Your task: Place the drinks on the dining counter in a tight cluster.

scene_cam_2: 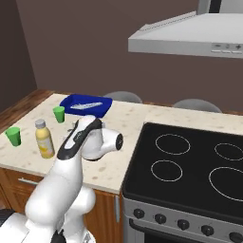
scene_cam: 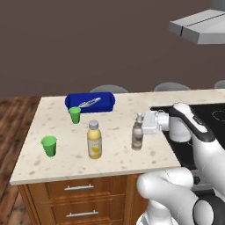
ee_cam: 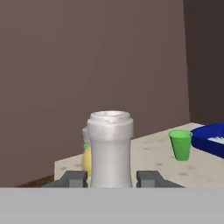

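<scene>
Currently your gripper [ee_cam: 111, 178] is clenched on the slim bottle [scene_cam: 137, 136], upright above the dining counter [scene_cam: 118, 158], right of the juice bottle [scene_cam: 94, 139]; judged, you hold it high to keep it steady for clustering.

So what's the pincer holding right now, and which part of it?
The pincer is shut on the slim brownish bottle, gripping its upper body just under the neck, one finger on each side; the bottle is held upright above the dining counter.
</scene>
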You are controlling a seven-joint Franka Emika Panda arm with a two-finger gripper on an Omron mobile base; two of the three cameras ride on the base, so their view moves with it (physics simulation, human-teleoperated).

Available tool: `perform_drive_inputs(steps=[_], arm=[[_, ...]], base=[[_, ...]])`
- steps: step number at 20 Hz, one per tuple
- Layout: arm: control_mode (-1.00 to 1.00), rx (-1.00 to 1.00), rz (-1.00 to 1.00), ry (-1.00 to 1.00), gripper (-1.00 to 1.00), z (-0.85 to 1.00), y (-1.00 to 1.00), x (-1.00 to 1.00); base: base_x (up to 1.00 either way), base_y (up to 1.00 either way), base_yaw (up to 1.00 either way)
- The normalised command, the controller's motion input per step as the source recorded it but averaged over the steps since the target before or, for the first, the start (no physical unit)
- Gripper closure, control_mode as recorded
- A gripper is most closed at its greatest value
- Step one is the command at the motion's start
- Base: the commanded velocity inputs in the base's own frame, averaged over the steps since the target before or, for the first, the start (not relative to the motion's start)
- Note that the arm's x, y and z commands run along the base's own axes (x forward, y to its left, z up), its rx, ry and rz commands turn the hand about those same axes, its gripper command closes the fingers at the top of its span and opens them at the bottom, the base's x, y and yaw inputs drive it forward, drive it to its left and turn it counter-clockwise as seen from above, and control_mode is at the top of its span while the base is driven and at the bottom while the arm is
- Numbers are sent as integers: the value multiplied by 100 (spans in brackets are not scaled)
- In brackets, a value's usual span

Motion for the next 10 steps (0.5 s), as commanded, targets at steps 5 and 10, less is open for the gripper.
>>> perform_drive_inputs(steps=[5, 10], arm=[[-100, -5, 4, -28, 100, -28, 27, 19], [-100, -4, -1, -22, 100, -27, 31, 30]], base=[[0, 0, 0], [0, 0, 0]])
